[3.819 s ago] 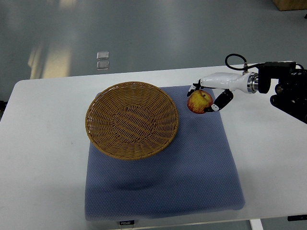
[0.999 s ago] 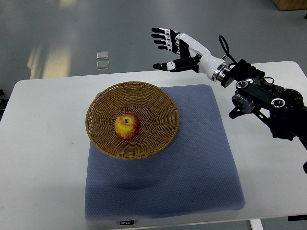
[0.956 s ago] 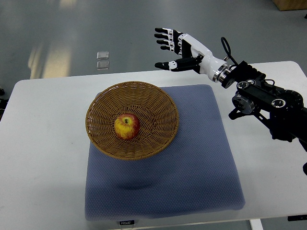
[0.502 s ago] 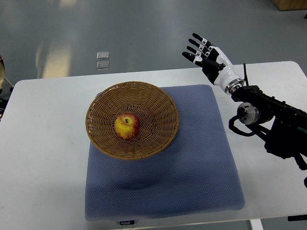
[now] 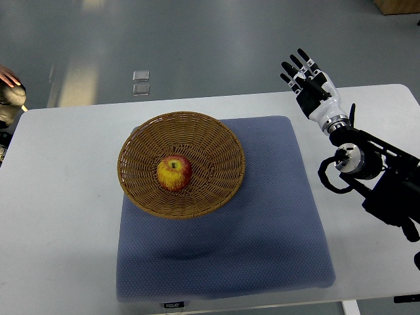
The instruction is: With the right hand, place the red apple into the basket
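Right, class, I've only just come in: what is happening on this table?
A red apple lies inside a wicker basket, which sits on a blue mat on a white table. The robot's right hand is raised above the table's far right edge, fingers spread and empty, well clear of the basket. The apple looks placed.

Right hand: white shell on the palm and back, black finger segments with white joints. A silver ring collar joins it to the black forearm, which has round joint housings. A black cable loops beside the wrist.
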